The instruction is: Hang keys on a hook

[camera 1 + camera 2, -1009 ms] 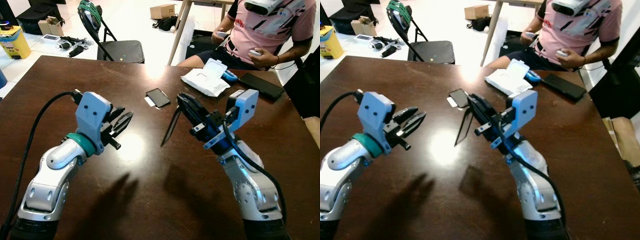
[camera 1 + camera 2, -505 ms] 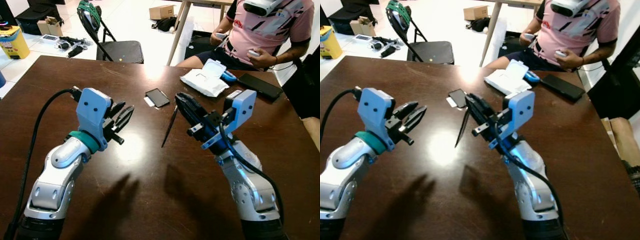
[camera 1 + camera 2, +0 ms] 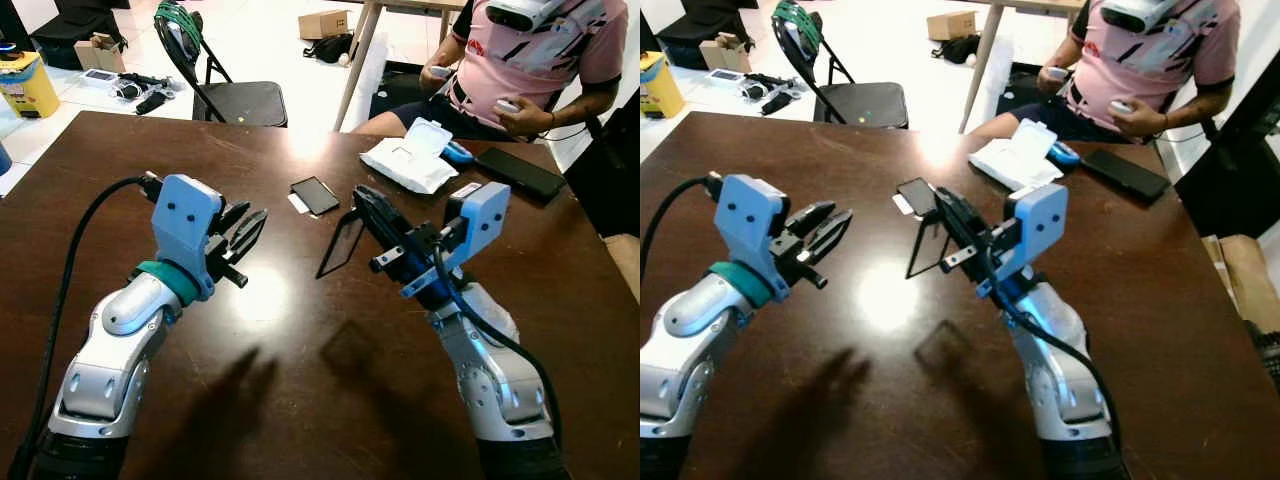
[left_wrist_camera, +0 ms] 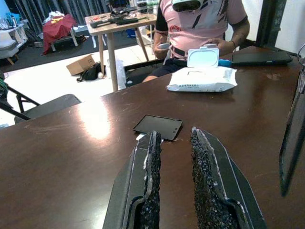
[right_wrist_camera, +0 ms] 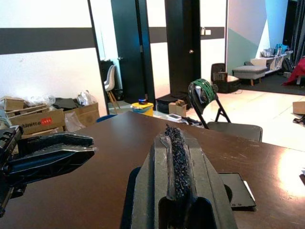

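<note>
Both arms are raised over a dark brown, glossy wooden worktop [image 3: 300, 400] that mirrors the room's light in a pale patch between them. The left claw [image 3: 243, 232] hovers above the worktop with its two long black fingers [image 4: 153, 167] slightly parted and nothing between them; the wrist view shows their inner pads as rough, grainy black rubber. The right claw [image 3: 362, 200] is pressed tight together, its gritty pads meeting along a single seam, and from its tip hangs a thin dark-rimmed see-through pane, four-sided in outline and dangling free above the worktop. Just beyond the pane lies a flat black phone [image 3: 316, 195] with a small white card at its corner. Farther back rest a soft white wipes pack [image 3: 412, 160] with its lid flipped up, a small blue object beside it, and a second flat black slab [image 3: 521, 171] near the far edge. A seated person in a pink patterned shirt [image 3: 540, 55] holds controllers past the worktop, and a black folding chair [image 3: 228, 90] stands on the pale floor.
</note>
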Robot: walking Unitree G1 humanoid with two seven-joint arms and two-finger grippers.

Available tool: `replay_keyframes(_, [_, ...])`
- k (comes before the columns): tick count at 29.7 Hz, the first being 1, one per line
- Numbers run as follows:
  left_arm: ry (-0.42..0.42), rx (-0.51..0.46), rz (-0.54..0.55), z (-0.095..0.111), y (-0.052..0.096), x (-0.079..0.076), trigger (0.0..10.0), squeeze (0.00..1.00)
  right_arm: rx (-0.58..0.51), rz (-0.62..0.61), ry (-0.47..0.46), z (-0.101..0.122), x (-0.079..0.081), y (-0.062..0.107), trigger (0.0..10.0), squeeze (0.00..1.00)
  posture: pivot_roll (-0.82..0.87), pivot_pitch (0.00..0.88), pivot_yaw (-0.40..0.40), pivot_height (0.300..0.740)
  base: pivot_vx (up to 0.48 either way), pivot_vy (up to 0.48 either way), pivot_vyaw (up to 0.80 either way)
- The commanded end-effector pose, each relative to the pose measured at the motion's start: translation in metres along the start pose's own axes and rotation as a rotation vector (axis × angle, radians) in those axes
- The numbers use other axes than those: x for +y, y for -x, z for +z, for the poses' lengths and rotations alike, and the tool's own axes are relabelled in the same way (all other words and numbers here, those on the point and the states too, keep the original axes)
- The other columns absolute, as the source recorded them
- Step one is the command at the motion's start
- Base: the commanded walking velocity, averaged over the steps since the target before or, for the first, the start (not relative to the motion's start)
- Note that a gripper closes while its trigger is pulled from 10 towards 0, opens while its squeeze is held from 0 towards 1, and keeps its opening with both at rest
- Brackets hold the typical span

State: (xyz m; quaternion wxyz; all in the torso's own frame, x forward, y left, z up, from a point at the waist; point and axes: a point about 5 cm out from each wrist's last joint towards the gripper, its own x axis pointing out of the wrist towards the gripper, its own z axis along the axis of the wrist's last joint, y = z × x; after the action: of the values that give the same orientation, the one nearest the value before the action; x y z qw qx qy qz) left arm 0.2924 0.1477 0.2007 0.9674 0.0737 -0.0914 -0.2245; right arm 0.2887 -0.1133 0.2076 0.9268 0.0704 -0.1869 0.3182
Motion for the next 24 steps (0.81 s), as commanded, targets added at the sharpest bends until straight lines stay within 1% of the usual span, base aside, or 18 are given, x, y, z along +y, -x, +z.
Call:
replay_keyframes(1, [-0.008, -0.012, 0.003, 0.0032, 0.0003, 0.0017, 10.0, 0.0, 0.003, -0.002, 0.005, -0.0024, -0.0004, 0.0022, 0.0, 0.0, 0.01, 0.0, 0.047, 0.74, 0.0, 0.0, 0.0])
replay_keyframes(7, [-0.01, -0.014, 0.006, 0.0035, 0.0001, 0.002, 10.0, 0.0, 0.011, -0.01, 0.011, -0.0034, -0.0016, 0.0018, 0.0, 0.0, 0.01, 0.0, 0.047, 0.74, 0.0, 0.0, 0.0])
replay_keyframes(8, [-0.01, -0.014, 0.007, 0.0036, 0.0, 0.002, 10.0, 0.0, 0.014, -0.013, 0.014, -0.0038, -0.002, 0.0016, 9.8, 0.0, 0.01, 0.0, 0.047, 0.74, 0.0, 0.0, 0.0])
replay_keyframes(10, [-0.01, -0.014, 0.008, 0.0033, -0.0001, 0.0022, 10.0, 0.0, 0.017, -0.017, 0.017, -0.0042, -0.0023, 0.0012, 10.0, 0.0, 0.01, 0.0, 0.047, 0.74, 0.0, 0.0, 0.0])
replay_keyframes(19, [-0.006, -0.009, 0.011, 0.0017, 0.0005, 0.0028, 10.0, 0.0, 0.017, -0.019, 0.014, -0.0043, -0.0015, 0.0005, 10.0, 0.0, 0.01, 0.0, 0.048, 0.74, 0.0, 0.0, 0.0])
replay_keyframes(24, [-0.002, 0.001, 0.008, 0.0007, 0.0011, 0.0026, 10.0, 0.0, 0.048, 0.012, -0.006, -0.0075, 0.006, 0.0006, 10.0, 0.0, 0.01, 0.0, 0.048, 0.74, -0.334, 0.0, 0.0])
